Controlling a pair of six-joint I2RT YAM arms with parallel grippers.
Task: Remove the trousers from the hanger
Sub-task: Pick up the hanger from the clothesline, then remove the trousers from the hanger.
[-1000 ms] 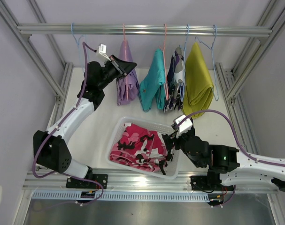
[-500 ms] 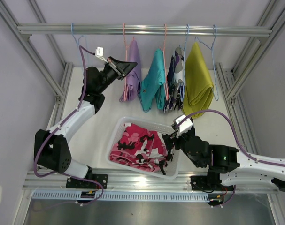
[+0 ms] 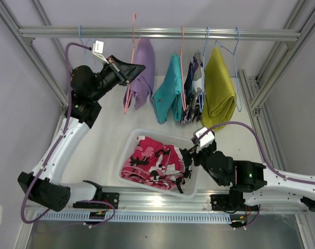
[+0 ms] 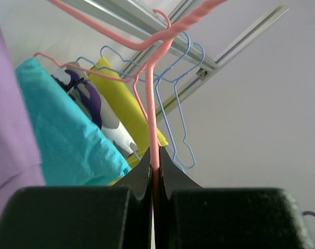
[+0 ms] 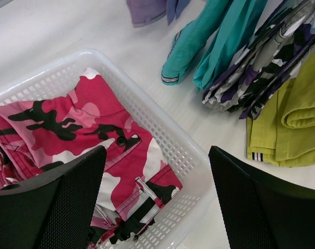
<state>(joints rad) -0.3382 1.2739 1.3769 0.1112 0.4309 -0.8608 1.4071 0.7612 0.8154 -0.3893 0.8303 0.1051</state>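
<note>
My left gripper [image 3: 138, 67] is shut on the wire of a pink hanger [image 3: 130, 78] that carries the lilac trousers [image 3: 141, 71]; hanger and trousers are swung left and up, off vertical. The left wrist view shows the pink wire [image 4: 153, 129] pinched between the black fingers [image 4: 170, 171]. Teal trousers [image 3: 170, 93], purple camouflage trousers [image 3: 192, 96] and mustard trousers [image 3: 218, 88] hang on the rail [image 3: 162, 33]. Pink-red camouflage trousers [image 3: 154, 161] lie in the white basket [image 3: 194, 179]. My right gripper [image 3: 186, 155] is open and empty above the basket's right rim [image 5: 188, 150].
An empty blue hanger [image 3: 83, 39] hangs at the rail's left end. Aluminium frame posts [image 3: 38, 62] stand at both sides. The hanging garments' lower ends show in the right wrist view [image 5: 235, 57], beyond the basket.
My left arm has risen and pulled left, taking the pink hanger and lilac trousers away from the teal pair. The right arm has stayed still.
</note>
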